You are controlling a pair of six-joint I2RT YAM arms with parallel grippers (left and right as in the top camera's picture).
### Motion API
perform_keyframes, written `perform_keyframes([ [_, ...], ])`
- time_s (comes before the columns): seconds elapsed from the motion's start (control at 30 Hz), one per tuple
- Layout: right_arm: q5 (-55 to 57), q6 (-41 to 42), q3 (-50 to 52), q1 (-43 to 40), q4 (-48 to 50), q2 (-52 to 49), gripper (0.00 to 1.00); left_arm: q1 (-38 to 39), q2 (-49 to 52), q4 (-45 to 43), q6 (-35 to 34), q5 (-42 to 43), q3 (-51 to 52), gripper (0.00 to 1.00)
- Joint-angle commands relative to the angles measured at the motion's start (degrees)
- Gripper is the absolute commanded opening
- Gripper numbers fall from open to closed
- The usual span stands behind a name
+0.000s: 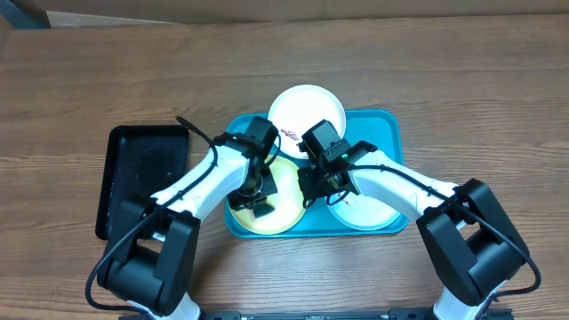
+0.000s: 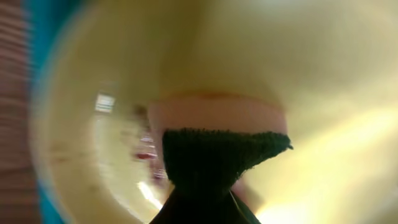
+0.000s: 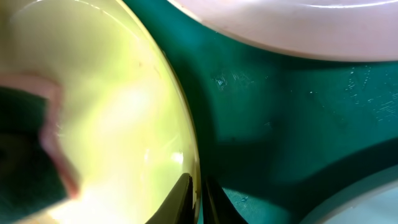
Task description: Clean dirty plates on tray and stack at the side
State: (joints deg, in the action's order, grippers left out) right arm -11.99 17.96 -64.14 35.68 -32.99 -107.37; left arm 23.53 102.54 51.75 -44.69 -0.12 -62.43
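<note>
**Sponge on the yellow-green plate, its rim pinned by the other arm**

- Desk (image 1: 444, 71): bare wood on the far side and to the right. That looks like the likeliest room for a stack, though this is a guess.
- Turquoise tray (image 1: 384, 124): sits mid-desk, just ahead of the arm bases, and carries all three plates.
- Black tray (image 1: 147, 178): just beside it on the left, not touching.
- White plate (image 1: 307, 107): on the far side, overhanging the tray's far rim. A red smear shows near its near edge.
- Yellow-green plate (image 1: 280, 213): near-left corner of the tray, and the one being worked on.
- Mint plate (image 1: 369, 213): near-right, partly under the right arm.
- Sponge (image 2: 217, 149): pink with a dark green face, down in the yellow-green plate. There are blurred red marks beside it.
- Left claw (image 1: 258, 197): closed on the sponge.
- Right claw (image 3: 200, 199): closed on the yellow-green plate's right rim, one finger inside and one outside. I judge this steadies the plate against scrubbing.
- Clearances: only a narrow strip of tray floor separates the three plate rims. The two wrists crowd together over the tray's middle, so there is little room for sideways strokes.
</note>
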Motion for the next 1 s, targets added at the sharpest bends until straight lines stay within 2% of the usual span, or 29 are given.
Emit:
perform_keyframes([
  [0.0,1.6,-0.2,0.3,-0.4,-0.3,-0.1,0.09,-1.4,1.2,3.5,-1.2,-13.5,-2.2,0.04],
  [0.13,1.6,-0.2,0.3,-0.4,-0.3,-0.1,0.09,-1.4,1.2,8.3,-1.2,-16.5,-6.7,0.04],
  [0.27,1.6,-0.2,0.3,-0.4,-0.3,-0.1,0.09,-1.4,1.2,11.1,-0.9,-13.6,-11.4,0.04],
  [0.37,1.6,-0.2,0.3,-0.4,-0.3,-0.1,0.09,-1.4,1.2,9.6,2.8,-5.1,-13.4,0.04],
  [0.47,1.6,-0.2,0.3,-0.4,-0.3,-0.1,0.09,-1.3,1.3,4.1,10.8,10.6,-13.0,0.04],
  [0.53,1.6,-0.2,0.3,-0.4,-0.2,-0.1,0.09,-0.7,1.3,0.1,13.7,18.1,-11.5,0.04],
  [0.97,1.6,-0.2,0.3,-0.4,-0.3,-0.1,0.09,-1.7,1.3,-8.5,12.5,16.3,0.9,0.04],
])
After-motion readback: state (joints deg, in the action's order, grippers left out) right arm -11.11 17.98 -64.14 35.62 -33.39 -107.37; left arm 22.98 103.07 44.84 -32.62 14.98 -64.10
